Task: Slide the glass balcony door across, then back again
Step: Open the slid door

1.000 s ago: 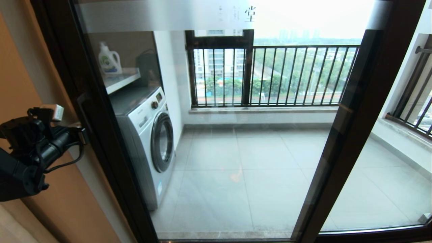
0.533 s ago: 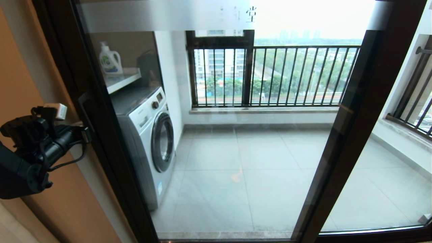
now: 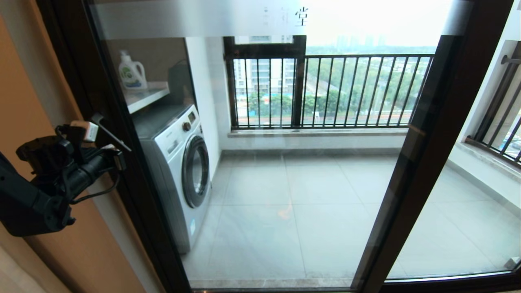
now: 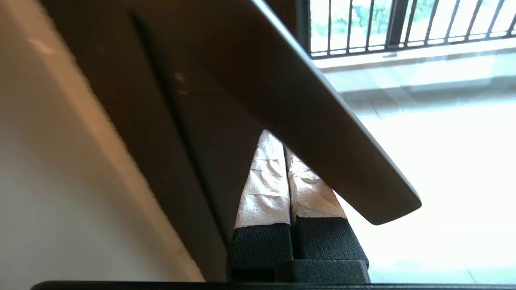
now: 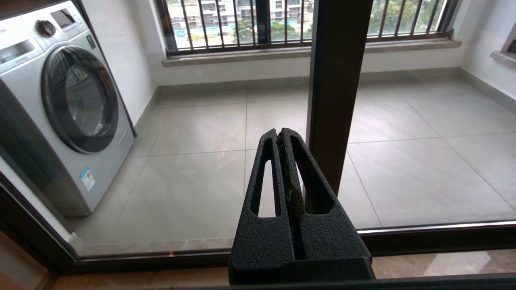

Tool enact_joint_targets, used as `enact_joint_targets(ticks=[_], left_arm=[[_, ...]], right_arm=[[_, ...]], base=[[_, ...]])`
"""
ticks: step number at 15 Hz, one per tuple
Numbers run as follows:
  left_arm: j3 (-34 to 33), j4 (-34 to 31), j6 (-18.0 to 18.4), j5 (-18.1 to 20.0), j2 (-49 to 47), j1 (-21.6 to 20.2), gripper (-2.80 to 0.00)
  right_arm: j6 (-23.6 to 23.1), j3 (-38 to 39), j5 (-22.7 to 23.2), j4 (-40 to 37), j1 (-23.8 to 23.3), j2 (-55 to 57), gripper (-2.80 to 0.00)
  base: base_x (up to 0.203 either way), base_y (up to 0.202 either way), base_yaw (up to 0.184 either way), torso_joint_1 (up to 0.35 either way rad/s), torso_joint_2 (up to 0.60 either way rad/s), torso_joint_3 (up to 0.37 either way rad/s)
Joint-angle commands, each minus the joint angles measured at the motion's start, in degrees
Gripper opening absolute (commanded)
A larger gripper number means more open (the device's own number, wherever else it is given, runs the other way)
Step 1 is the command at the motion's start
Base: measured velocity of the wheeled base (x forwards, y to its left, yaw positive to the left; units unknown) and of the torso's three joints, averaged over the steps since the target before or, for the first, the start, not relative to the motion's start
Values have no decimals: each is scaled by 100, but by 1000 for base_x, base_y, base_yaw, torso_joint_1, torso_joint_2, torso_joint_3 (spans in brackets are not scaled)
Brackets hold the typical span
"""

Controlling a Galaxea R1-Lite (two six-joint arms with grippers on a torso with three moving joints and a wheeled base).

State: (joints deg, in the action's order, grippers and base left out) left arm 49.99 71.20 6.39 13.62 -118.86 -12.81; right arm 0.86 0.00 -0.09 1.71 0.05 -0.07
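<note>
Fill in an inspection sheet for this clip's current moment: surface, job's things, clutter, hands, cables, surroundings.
Surface: grey tiled floor beyond the glass; nothing lying on it.
Job's things: door, clear glass in a dark frame, frosted strip on top; its bar handle slants across the left wrist view.
Clutter: detergent bottle on a shelf above the washer.
Hands: left hand shut, taped tips tucked behind the handle at the door's left edge; right hand shut and empty, out of the head view, before a frame post.
Cables: black cable looping under the left wrist.
Surroundings: railing, trees and buildings outside, orange wall at left.
</note>
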Motion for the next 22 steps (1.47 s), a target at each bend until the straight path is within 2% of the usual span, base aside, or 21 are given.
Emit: enact_joint_targets(ticks=[1,22], left_arm=[[10,19,3,-26,83,24,-280],[-7,-166,-30,-35,652,306,-280]], right_arm=[[1,63,0,5,4,7,-280],[1,70,0,5,4,7,-280]], base=[[0,0,0,0,0,0],[0,0,0,0,0,0]])
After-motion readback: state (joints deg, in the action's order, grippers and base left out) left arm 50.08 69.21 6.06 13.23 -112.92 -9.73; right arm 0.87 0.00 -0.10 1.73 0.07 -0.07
